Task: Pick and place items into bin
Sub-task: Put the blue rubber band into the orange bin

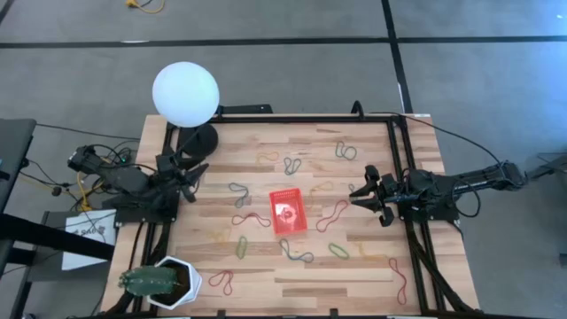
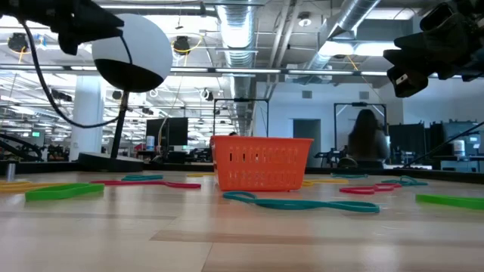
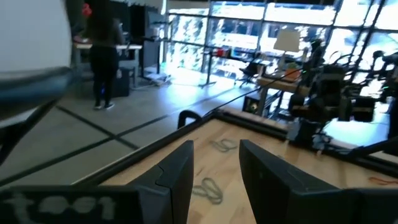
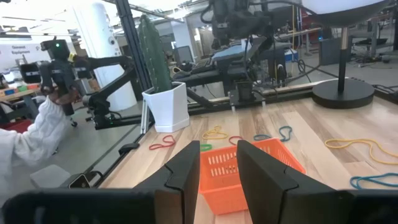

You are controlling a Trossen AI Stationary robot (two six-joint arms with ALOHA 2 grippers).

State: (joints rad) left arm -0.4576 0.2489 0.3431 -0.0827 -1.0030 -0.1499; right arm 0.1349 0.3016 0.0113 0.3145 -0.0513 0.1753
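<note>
Your red mesh bin (image 1: pixel 289 212) sits mid-table, long axis running front to back, perforated plastic walls. Limp twisted rubber bands (image 1: pixel 333 215) lie scattered all around it on the pale wood planks (image 1: pixel 354 266) — red, green, yellow, dark. Right gripper (image 1: pixel 363 195) hovers near it, fingers narrowly apart, holding nothing; left gripper (image 1: pixel 196 176) the same at the far-left edge.
</note>
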